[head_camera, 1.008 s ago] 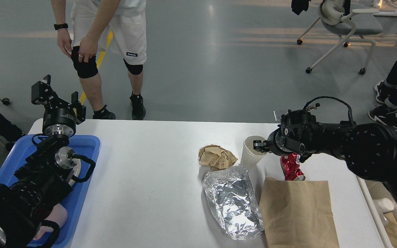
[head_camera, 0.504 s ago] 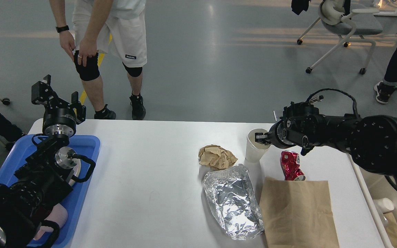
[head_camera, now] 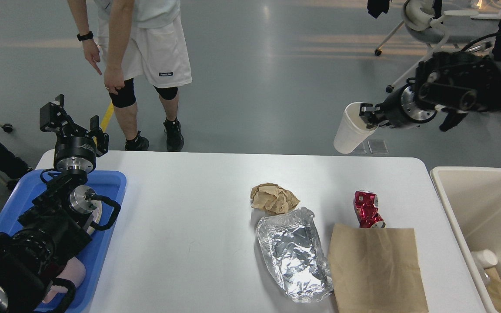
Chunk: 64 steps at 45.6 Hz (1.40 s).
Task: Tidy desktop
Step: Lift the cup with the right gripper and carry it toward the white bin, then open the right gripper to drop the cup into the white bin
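Note:
The white desktop carries a crumpled brown paper ball, a crumpled foil tray, a crushed red can and a flat brown paper bag. My right gripper is shut on the rim of a white paper cup and holds it tilted, high above the table's far right edge. My left gripper is raised over the blue tray at the far left, with its fingers apart and empty.
A cream-coloured bin stands off the table's right edge, with a white cup and brown paper inside. A person stands behind the table's far edge on the left. An office chair stands at the back right.
My right gripper has lifted the white cup off the table and carried it up and to the right. The bin is now uncovered. The left arm has not moved.

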Each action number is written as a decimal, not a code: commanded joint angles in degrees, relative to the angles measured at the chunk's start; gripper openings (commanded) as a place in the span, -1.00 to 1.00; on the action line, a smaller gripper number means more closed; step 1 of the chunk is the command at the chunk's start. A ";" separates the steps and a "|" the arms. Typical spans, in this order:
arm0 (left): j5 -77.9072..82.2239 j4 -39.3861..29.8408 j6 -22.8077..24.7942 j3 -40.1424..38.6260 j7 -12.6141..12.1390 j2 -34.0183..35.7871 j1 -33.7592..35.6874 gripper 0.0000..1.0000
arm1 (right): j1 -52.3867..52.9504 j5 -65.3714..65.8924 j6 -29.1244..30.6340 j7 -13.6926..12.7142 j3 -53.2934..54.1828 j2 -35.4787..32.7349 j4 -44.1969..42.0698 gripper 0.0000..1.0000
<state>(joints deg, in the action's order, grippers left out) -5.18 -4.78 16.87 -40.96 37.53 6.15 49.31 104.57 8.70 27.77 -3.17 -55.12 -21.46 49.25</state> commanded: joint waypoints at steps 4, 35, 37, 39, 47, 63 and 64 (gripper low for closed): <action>0.00 0.04 0.00 0.00 0.00 0.00 0.00 0.93 | 3.97 0.00 2.90 0.00 0.98 -6.40 -0.20 -1.00; 0.00 0.04 0.00 0.00 0.00 0.00 0.00 0.93 | -44.18 -9.23 -23.20 -0.70 0.98 -12.12 -21.20 -1.00; 0.00 -0.05 0.00 0.00 0.00 0.00 0.00 0.93 | -46.38 -9.23 -23.20 -0.70 1.07 -12.03 -22.96 -1.00; 0.00 0.04 0.00 0.00 0.00 0.00 0.00 0.93 | -48.58 -9.23 -23.20 -0.70 1.16 -11.85 -24.54 -1.00; 0.00 -0.05 0.00 0.00 0.00 0.00 0.00 0.93 | -52.98 -9.50 -24.08 -0.52 2.74 -11.41 -29.38 1.00; 0.00 -0.05 0.00 0.00 0.00 0.00 0.00 0.93 | -51.75 -8.26 -23.64 -0.61 3.36 -10.10 -28.95 1.00; 0.00 -0.05 0.00 0.00 0.00 0.00 0.00 0.93 | -50.97 -8.18 -23.47 -0.61 3.18 -9.75 -28.86 1.00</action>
<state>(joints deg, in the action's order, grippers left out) -5.18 -4.78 16.88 -40.96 37.53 6.15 49.31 51.79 0.40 3.83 -3.77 -51.45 -32.27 19.97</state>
